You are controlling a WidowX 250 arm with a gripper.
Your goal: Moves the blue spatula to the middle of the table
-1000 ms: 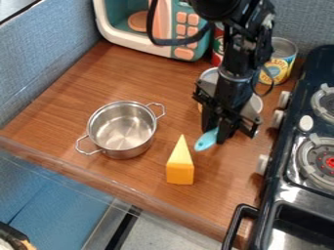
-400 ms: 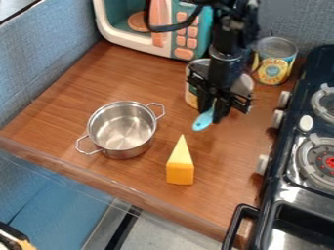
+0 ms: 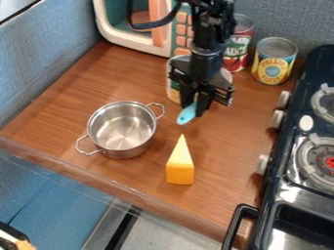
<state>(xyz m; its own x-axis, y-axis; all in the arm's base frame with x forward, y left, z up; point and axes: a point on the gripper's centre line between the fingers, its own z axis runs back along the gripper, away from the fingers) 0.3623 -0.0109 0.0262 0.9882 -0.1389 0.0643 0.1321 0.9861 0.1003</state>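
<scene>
Camera view: the black gripper [image 3: 195, 106] pinches the blue spatula [image 3: 186, 114], which hangs over the table [image 3: 78, 88] near the silver pot [image 3: 122, 129], and it looks light, stiff and maybe slippery (like a bath toy), so its handle seems best to grab.

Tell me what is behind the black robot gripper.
Behind the black robot gripper stands a wide, pale-topped can; its left side and a bit of its right edge show. Its middle is covered, so most of its label cannot be seen.
</scene>
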